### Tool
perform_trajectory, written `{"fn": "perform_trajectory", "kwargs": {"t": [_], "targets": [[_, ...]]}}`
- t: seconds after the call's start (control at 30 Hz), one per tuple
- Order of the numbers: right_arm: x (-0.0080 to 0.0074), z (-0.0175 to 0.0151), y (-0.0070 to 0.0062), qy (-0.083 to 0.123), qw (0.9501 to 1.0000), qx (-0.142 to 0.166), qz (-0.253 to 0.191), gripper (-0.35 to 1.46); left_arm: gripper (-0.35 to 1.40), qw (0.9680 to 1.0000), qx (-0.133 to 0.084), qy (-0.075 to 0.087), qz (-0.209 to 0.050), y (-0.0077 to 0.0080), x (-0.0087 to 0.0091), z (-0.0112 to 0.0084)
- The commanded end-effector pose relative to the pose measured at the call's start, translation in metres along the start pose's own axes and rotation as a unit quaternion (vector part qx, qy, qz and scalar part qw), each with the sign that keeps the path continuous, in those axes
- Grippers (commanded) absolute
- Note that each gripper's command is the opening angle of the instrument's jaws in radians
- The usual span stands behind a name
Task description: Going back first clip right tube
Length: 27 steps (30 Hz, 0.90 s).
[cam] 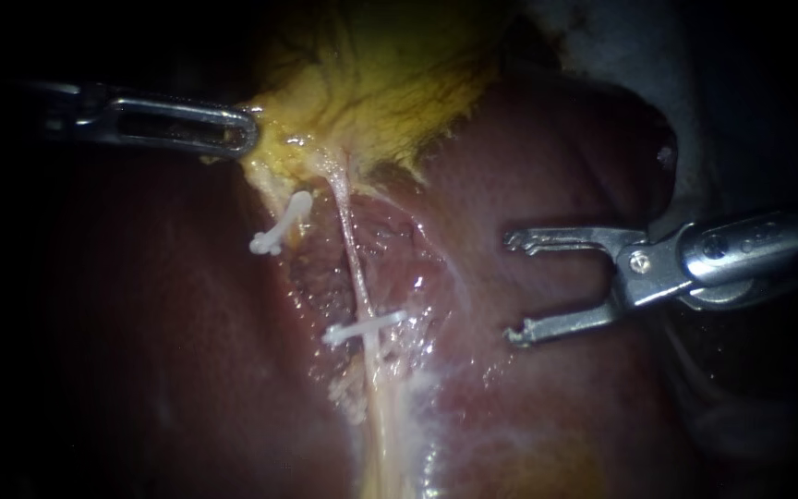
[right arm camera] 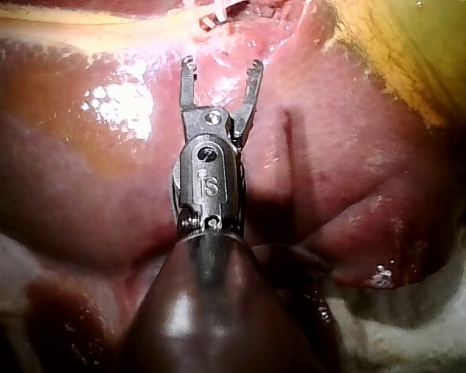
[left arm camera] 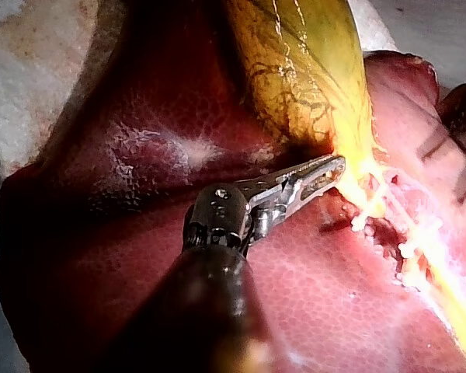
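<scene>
Holding the yellow, veined gallbladder [cam: 390, 83] by its edge, the slender steel left instrument [cam: 244, 137] is seen at the upper left. Its pincer appears closed on that yellow tissue, and the left wrist view shows the two halves lying nearly together at the tip [left arm camera: 338, 165]. Beneath and around it the dark red, glistening liver [cam: 140, 323] is spread. Just below the gallbladder's edge a small white plastic left-hand clip [cam: 279, 226] is seated on a short yellowish stub. Further right, the pale, thread-like right tube [cam: 355, 259] runs down from the gallbladder, and the white plastic crosswise clip [cam: 362, 328] is closed across it low down, which is where the task's thing is found. Well apart from that clip, on its right, the steel hook-tipped right instrument [cam: 513, 288] hangs over bare liver. Its pincer is spread wide with nothing in it, as is confirmed in the right wrist view [right arm camera: 222, 66]. The clip is judged to be set and the going-back step to be in hand. A straight pull away along the shaft is called for next, with the open tips kept off the liver and the tube.
</scene>
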Motion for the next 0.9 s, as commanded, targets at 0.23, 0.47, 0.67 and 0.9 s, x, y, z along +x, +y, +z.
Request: {"fn": "perform_trajectory", "kwargs": {"t": [0.23, 0.47, 0.67, 0.9], "targets": [[0.0000, 0.0000, -0.0002, 0.000, 1.0000, 0.000, 0.000, 0.60, -0.35, 1.0000, -0.006, 0.001, 0.005, 0.0006, 0.0015, 0.0028], [0.0001, 0.0000, -0.0002, 0.000, 1.0000, 0.000, 0.000, 0.60, -0.35, 0.9999, -0.005, 0.008, 0.010, 0.0016, 0.0031, 0.0048], [0.0001, 0.0000, -0.0002, 0.000, 1.0000, -0.001, 0.000, 0.60, -0.35, 0.9999, -0.002, 0.009, 0.011, 0.0016, 0.0034, 0.0054], [0.0001, 0.0001, -0.0003, 0.000, 1.0000, -0.001, 0.001, 0.60, -0.35, 0.9999, 0.001, 0.010, 0.013, 0.0016, 0.0032, 0.0054]]}}
